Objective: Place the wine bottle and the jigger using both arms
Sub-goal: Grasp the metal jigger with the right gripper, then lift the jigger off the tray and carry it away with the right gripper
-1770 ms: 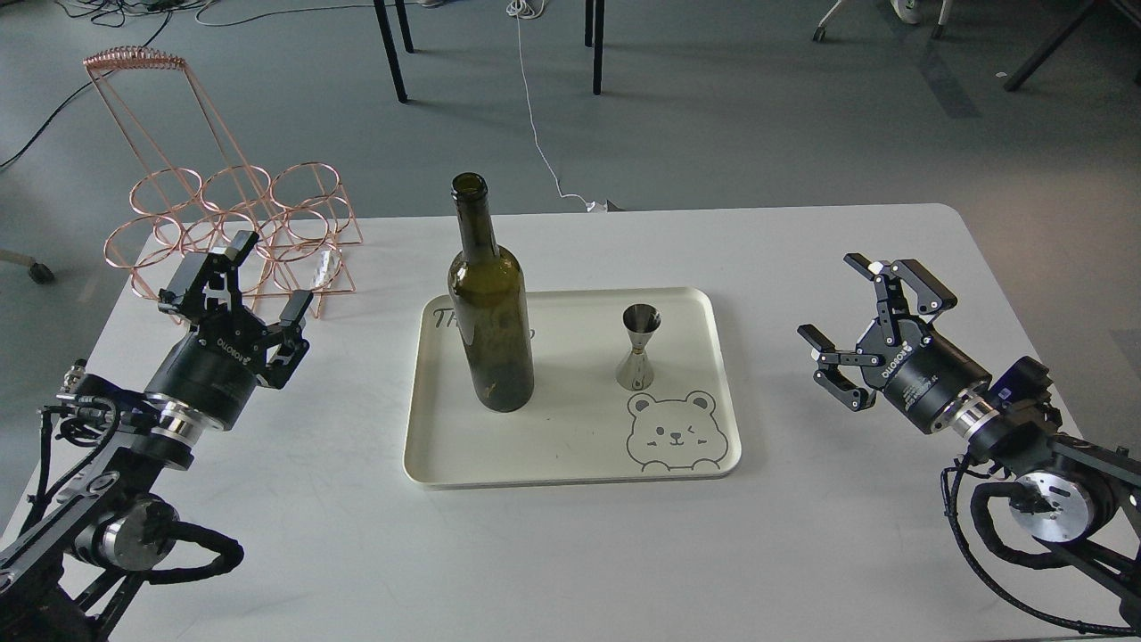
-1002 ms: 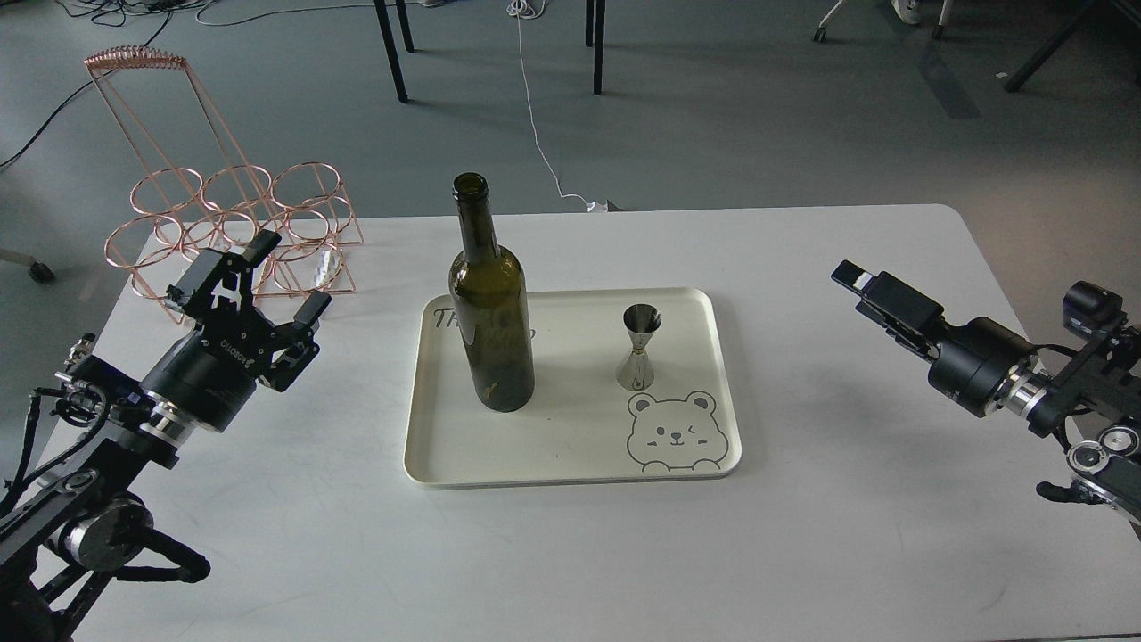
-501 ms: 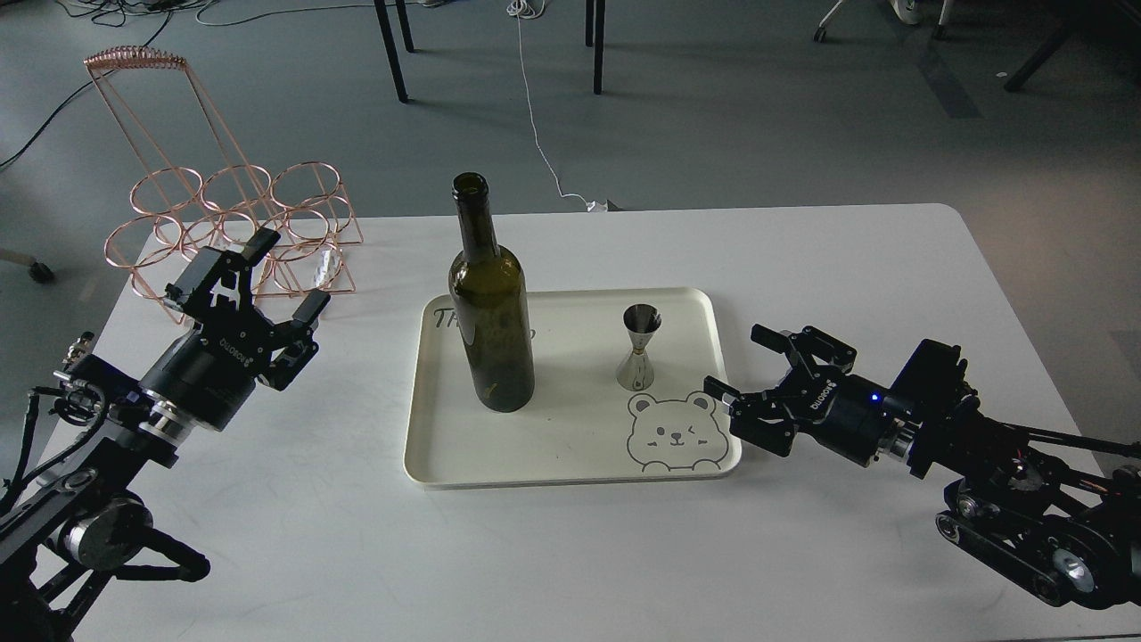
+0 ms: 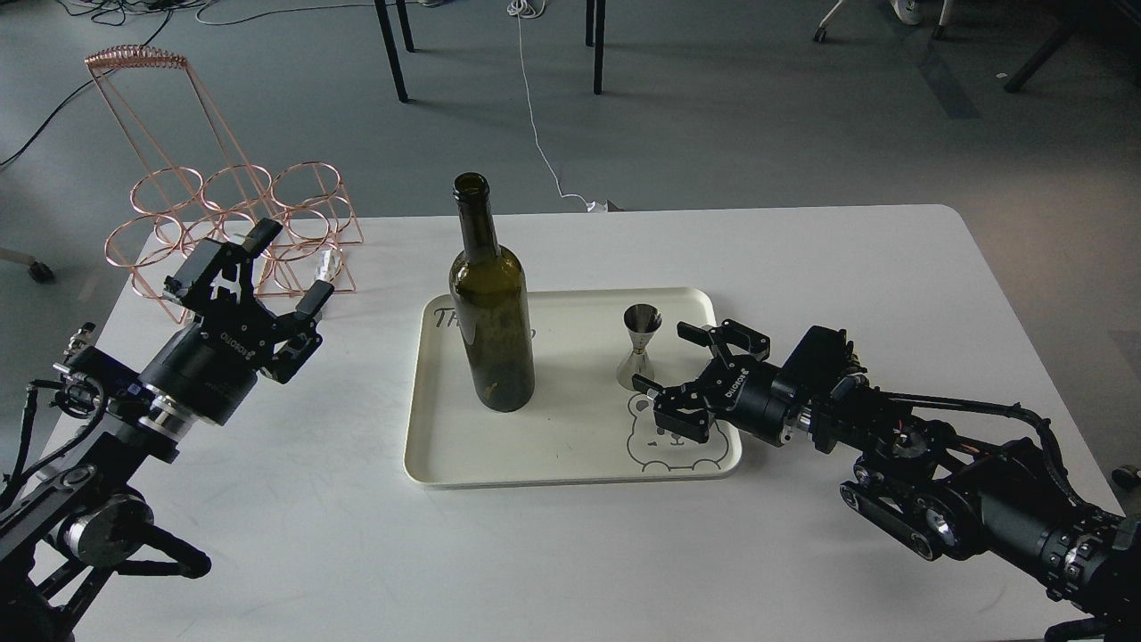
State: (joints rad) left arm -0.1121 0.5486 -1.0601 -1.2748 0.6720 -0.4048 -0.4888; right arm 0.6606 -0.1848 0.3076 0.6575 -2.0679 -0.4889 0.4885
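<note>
Olive-green wine bottle (image 4: 490,330), steel jigger (image 4: 640,348), cream tray (image 4: 570,468) — bear print, perhaps grey
</note>
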